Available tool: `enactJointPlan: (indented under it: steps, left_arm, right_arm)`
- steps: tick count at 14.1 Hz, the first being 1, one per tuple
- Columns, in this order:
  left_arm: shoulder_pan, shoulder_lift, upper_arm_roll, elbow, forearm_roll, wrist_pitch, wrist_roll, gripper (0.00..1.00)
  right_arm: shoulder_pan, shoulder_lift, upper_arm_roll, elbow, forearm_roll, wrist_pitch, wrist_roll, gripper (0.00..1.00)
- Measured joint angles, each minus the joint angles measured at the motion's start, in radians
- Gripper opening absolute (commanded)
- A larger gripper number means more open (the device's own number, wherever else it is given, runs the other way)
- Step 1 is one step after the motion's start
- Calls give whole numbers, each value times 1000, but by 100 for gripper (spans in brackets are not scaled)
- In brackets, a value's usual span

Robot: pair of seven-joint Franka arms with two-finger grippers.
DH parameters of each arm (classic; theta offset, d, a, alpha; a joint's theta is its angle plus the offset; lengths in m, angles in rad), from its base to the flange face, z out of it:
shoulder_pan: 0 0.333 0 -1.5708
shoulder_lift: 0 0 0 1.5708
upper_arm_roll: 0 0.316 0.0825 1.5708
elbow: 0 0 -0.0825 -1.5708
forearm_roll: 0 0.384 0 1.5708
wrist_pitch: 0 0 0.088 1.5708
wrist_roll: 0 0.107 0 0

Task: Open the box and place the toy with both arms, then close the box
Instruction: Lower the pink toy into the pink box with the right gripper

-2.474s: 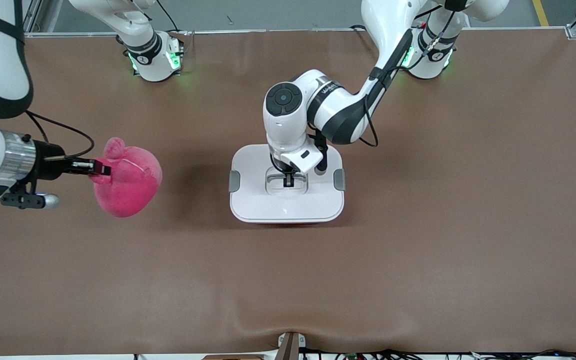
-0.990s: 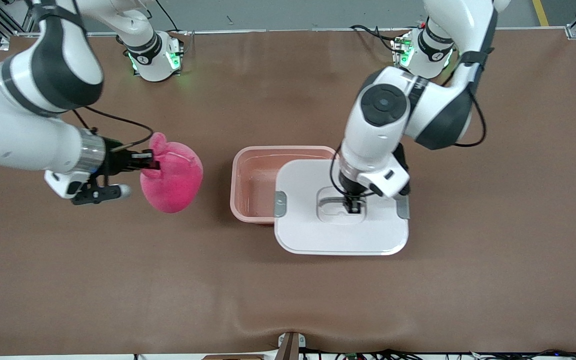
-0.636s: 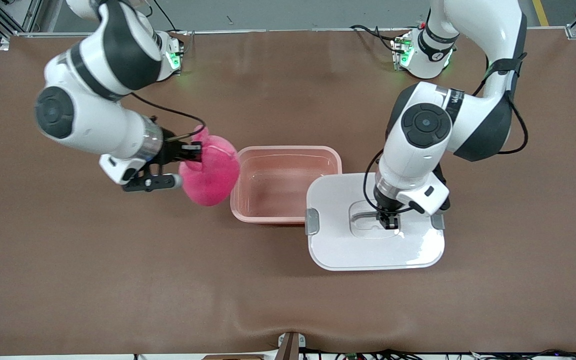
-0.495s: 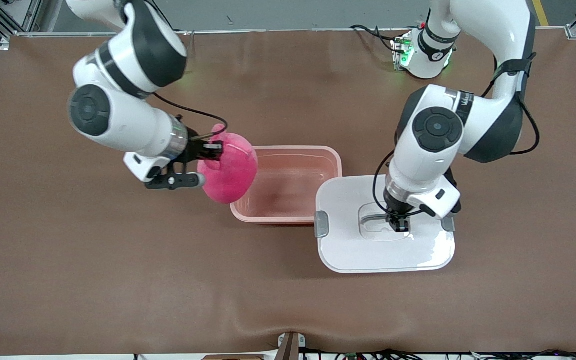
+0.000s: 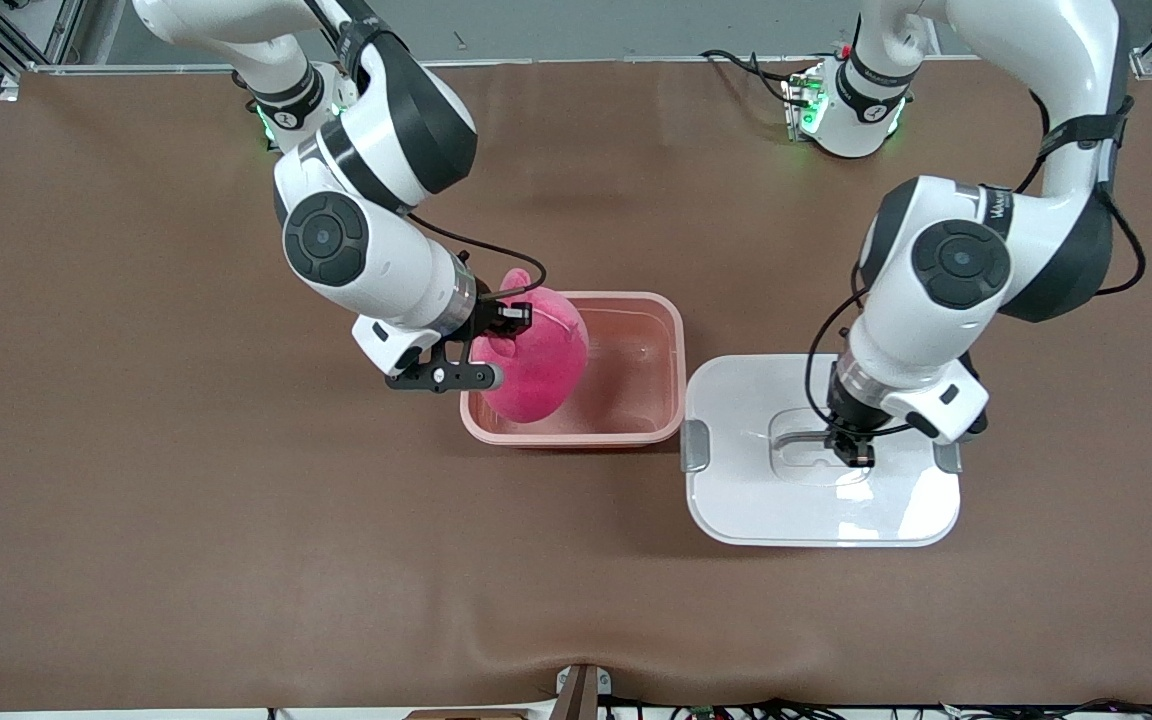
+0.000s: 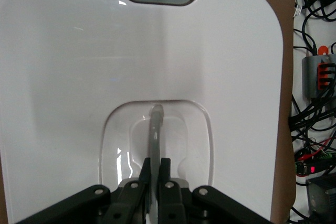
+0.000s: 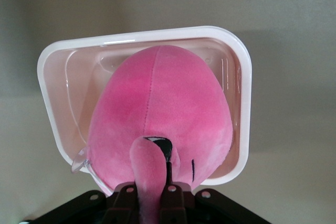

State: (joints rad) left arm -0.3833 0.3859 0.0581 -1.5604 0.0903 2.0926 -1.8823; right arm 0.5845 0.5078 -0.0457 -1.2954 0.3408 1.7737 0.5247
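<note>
The box [image 5: 678, 372], a translucent pink tub, stands open in the middle of the table. Over its end toward the right arm hangs the toy [image 5: 536, 360], a hot-pink plush, with my right gripper [image 5: 514, 316] shut on a plush nub at its top. In the right wrist view the toy [image 7: 163, 103] covers most of the box's inside, and the white rim [image 7: 244, 77] shows around it. My left gripper [image 5: 854, 452] is shut on the grey centre handle [image 6: 156, 129] of the white lid [image 5: 736, 495], held level beside the box toward the left arm's end.
Brown table mat [image 5: 236, 550] lies bare around the box. A grey side clip [image 5: 693, 446] of the lid faces the box, with a narrow gap between them. Cables and electronics [image 6: 317, 77] lie past the table's edge in the left wrist view.
My right gripper has carried the toy from the right arm's end of the table to over the box. My left gripper has lifted the lid off and moved it toward the left arm's end.
</note>
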Motion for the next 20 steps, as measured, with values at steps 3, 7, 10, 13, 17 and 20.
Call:
enactJointPlan:
  steps: [3, 7, 10, 13, 17, 20]
  left_arm:
    - [34, -56, -1, -114, 0, 104, 56, 0]
    - [42, -88, -5, -159, 0, 124, 63, 0]
    - [42, -90, -8, -162, 0, 125, 63, 0]
    - [42, -90, -8, -165, 0, 126, 63, 0]
    - [42, -91, -8, -166, 0, 128, 63, 0]
    - [42, -91, -9, -166, 0, 129, 69, 0]
  right_arm:
    - [4, 16, 0, 4, 0, 5, 0, 0]
    - [12, 53, 0, 5, 0, 37, 0, 0]
    - [19, 74, 0, 5, -1, 52, 0, 0]
    - [22, 90, 0, 5, -13, 55, 0, 0]
    - [50, 123, -1, 4, -60, 56, 42, 0]
    - [76, 156, -2, 4, -90, 81, 84, 0]
